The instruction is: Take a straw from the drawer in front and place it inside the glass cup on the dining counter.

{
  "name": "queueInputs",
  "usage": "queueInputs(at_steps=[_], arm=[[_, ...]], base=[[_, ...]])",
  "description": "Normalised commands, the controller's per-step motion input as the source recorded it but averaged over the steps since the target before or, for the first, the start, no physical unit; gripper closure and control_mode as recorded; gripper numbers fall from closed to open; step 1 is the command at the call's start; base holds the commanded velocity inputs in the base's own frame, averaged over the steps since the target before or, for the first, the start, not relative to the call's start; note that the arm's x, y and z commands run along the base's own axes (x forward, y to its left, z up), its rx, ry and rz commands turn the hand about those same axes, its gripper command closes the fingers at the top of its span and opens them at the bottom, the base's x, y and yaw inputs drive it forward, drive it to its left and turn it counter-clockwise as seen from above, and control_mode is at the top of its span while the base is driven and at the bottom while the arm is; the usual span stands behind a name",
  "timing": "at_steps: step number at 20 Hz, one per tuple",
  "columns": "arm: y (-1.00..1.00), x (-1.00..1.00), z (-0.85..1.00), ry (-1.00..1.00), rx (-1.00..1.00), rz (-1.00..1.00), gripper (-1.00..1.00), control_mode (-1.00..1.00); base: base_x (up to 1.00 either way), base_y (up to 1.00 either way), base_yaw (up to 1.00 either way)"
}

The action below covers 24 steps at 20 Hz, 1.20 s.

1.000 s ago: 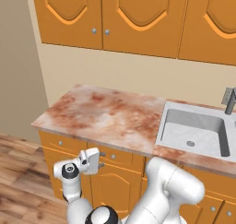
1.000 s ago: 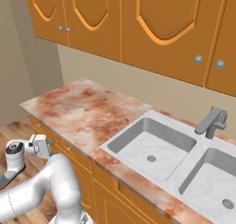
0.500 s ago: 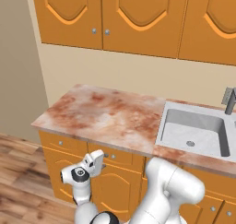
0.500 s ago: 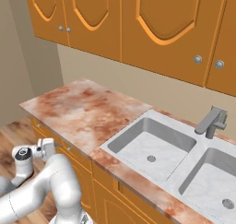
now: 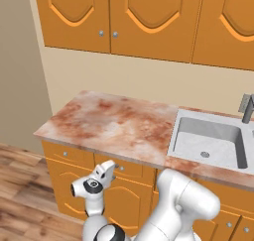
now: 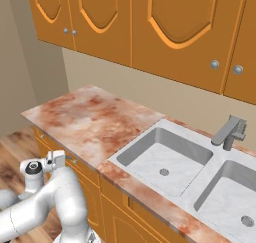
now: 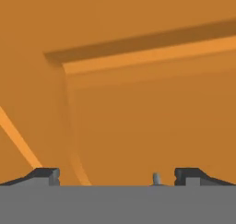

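Note:
The drawer (image 5: pixel 133 168) is an orange front just under the marble top, pushed shut, with a small silver knob (image 5: pixel 120 168). My gripper (image 5: pixel 106 171) hovers low in front of it, just left of the knob, open and holding nothing. From the right base view the gripper (image 6: pixel 56 159) sits at the cabinet's front edge. In the hand view the gripper (image 7: pixel 117 176) faces orange wood up close, and the knob (image 7: pixel 156 178) shows between the fingertips, nearer the right fingertip (image 7: pixel 188 174). The straw is hidden. The glass cup and the dining counter are out of view.
A marble countertop (image 5: pixel 114 123) runs above the drawers, with a double sink (image 6: pixel 165 159) and a faucet (image 6: pixel 229 131) to the right. Wall cabinets (image 5: pixel 149 22) hang overhead. Another drawer (image 5: pixel 67 154) lies left; arched cabinet doors (image 5: pixel 124 205) stand below. Wooden floor (image 5: pixel 20 200) at left.
The hand has moved a little to the right, closer to the drawer knob. Its jaws have stayed wide. The drawer has stayed shut.

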Motion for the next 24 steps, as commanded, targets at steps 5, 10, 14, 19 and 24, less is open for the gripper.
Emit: queueInputs(at_steps=[5,10,14,19,24], arm=[[0.00,0.14,-0.13,0.00,0.00,0.01,-1.00,-1.00],[0.00,0.00,-0.06,0.00,0.00,0.00,-1.00,-1.00],[-0.01,0.00,-0.01,0.00,0.00,0.00,-1.00,-1.00],[-0.04,0.07,0.00,-0.01,0.00,0.00,-1.00,-1.00],[0.00,0.02,0.00,-0.06,-0.01,0.00,-1.00,-1.00]], base=[[0.00,0.00,0.00],[0.00,0.00,0.00],[0.00,0.00,0.00],[0.00,0.00,0.00],[0.00,0.00,0.00]])
